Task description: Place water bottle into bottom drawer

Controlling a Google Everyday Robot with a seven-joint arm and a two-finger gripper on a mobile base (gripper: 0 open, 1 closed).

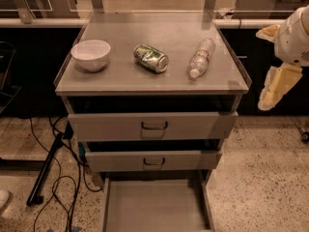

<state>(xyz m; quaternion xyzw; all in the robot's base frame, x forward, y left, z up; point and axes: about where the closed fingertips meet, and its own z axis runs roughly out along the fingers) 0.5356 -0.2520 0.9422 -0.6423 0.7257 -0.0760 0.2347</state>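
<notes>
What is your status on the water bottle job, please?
Claw hangs off the cabinet right side. Water bottle lies on top, not gripped. Bottom drawer open. Crushed can beside bottle, not blocking.

Looks steeply down from the front, fairly near. Takes in the gripper (268,99) at right, tabletop (120,30) to its left.

Item count.
Counted: one water bottle (201,58), one can (151,58), one bowl (91,54), two upper drawers (111,127), one bottom drawer (154,207), one gripper (275,88) at right edge.

The gripper (276,87) hangs low at the far right, below the white wrist.
</notes>
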